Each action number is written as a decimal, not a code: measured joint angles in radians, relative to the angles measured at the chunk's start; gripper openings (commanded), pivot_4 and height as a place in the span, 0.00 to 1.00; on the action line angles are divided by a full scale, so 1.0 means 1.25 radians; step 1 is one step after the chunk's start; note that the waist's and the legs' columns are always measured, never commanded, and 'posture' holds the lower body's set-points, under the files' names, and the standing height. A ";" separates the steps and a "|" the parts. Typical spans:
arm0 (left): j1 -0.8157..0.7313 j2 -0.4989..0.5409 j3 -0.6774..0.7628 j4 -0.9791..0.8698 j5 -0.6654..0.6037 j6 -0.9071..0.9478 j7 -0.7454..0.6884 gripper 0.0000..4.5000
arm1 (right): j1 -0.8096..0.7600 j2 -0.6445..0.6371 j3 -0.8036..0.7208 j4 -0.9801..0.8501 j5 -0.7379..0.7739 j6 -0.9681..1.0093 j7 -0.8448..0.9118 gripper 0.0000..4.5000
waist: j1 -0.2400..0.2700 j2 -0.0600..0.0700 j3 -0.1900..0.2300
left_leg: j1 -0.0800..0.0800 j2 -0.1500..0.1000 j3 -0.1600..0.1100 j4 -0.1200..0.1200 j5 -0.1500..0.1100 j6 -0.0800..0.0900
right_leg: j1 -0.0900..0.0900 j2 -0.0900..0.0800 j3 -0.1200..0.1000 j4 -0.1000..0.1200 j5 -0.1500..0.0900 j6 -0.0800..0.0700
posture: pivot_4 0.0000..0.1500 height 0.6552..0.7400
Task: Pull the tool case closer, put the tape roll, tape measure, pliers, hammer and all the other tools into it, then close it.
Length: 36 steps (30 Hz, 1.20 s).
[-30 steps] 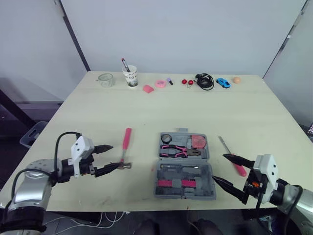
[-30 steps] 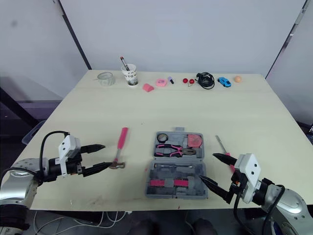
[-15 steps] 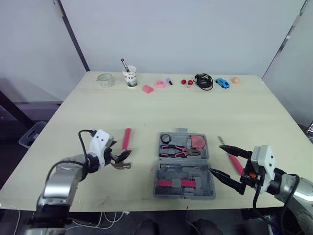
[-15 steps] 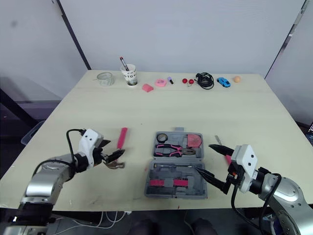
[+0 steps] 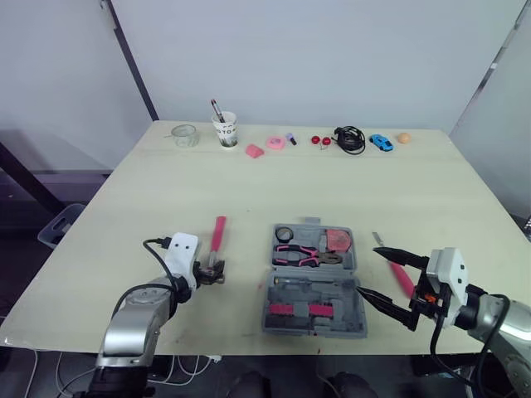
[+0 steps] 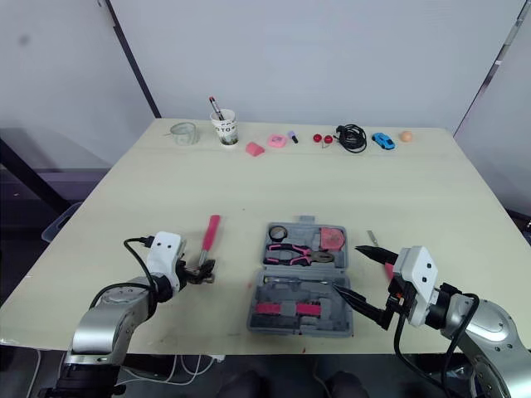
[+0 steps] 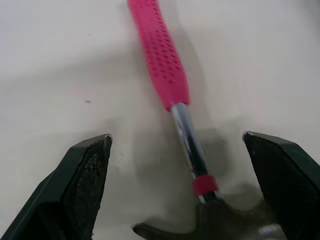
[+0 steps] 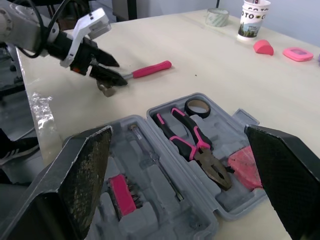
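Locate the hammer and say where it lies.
In the eye views the hammer lies on the table on the robot's left, just left of the open tool case, its head between the left gripper's open fingers.

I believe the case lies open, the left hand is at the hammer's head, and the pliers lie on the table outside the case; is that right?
Not quite: the pliers lie inside the open case, beside the tape roll, as the right wrist view shows. The left hand is indeed at the head of the hammer.
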 measured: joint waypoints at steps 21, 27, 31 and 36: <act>-0.011 -0.012 -0.031 0.015 0.002 0.014 0.014 0.02 | -0.019 0.005 0.010 0.027 -0.018 -0.024 0.015 1.00 | 0.005 0.000 0.000 | 0.000 0.000 -0.001 0.000 0.000 0.000 | 0.000 0.000 0.000 0.000 0.000 0.000 | 1.00 1.00; 0.053 0.005 -0.024 -0.060 -0.005 0.044 0.012 0.02 | -0.011 -0.001 0.010 0.027 0.000 -0.030 0.053 1.00 | 0.002 0.000 0.000 | 0.000 0.000 -0.004 0.000 0.000 0.000 | 0.000 0.000 0.000 0.000 0.000 0.000 | 1.00 1.00; 0.122 0.003 0.006 -0.147 -0.017 0.093 0.018 0.02 | 0.001 -0.029 0.006 0.032 0.006 -0.047 0.104 1.00 | 0.002 0.000 0.000 | 0.000 0.000 -0.004 0.000 0.000 0.000 | 0.000 0.000 0.000 0.000 0.000 0.000 | 1.00 1.00; 0.156 -0.053 0.041 -0.232 -0.035 0.174 0.059 0.02 | 0.002 -0.041 0.004 0.057 0.010 -0.064 0.143 1.00 | 0.008 0.000 0.000 | 0.000 0.000 -0.005 0.000 0.000 0.000 | 0.001 0.000 -0.001 0.000 -0.002 -0.003 | 1.00 1.00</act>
